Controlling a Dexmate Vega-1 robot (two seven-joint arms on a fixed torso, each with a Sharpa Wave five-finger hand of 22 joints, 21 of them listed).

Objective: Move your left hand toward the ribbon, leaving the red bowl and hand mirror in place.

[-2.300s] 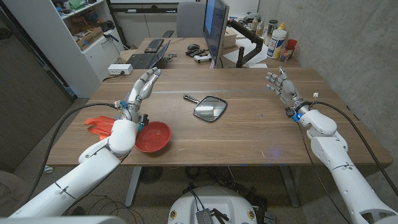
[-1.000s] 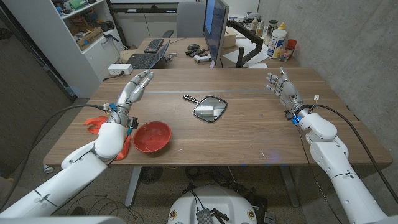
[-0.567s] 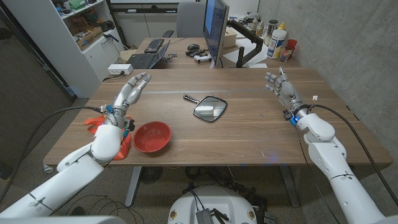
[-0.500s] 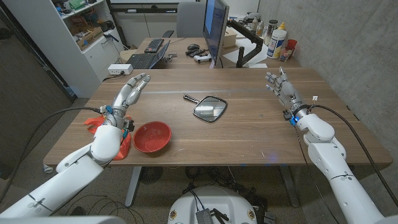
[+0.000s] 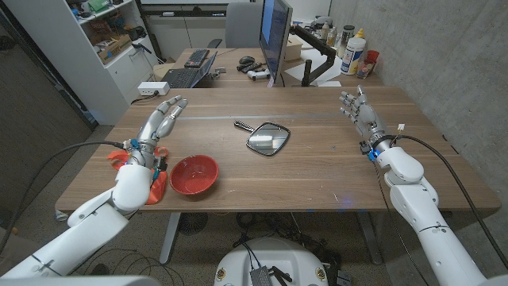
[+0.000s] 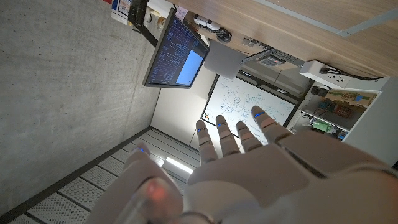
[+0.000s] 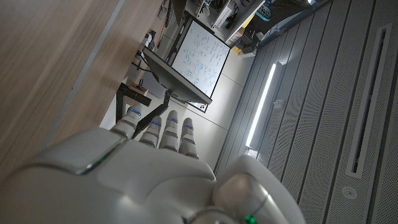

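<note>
Ribbon (image 5: pixel 119 156), bunched with no clear long axis, lies beneath the left robot hand (image 5: pixel 161 121), fingers spread and empty.

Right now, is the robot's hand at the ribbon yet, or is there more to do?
Partly done. The left hand is open, holding nothing, over the table's left side, with the orange-red ribbon beside its wrist and forearm at the table edge. The round red bowl and black-framed hand mirror lie untouched. Left: bringing the fingers to the ribbon. The right hand waits open.
</note>
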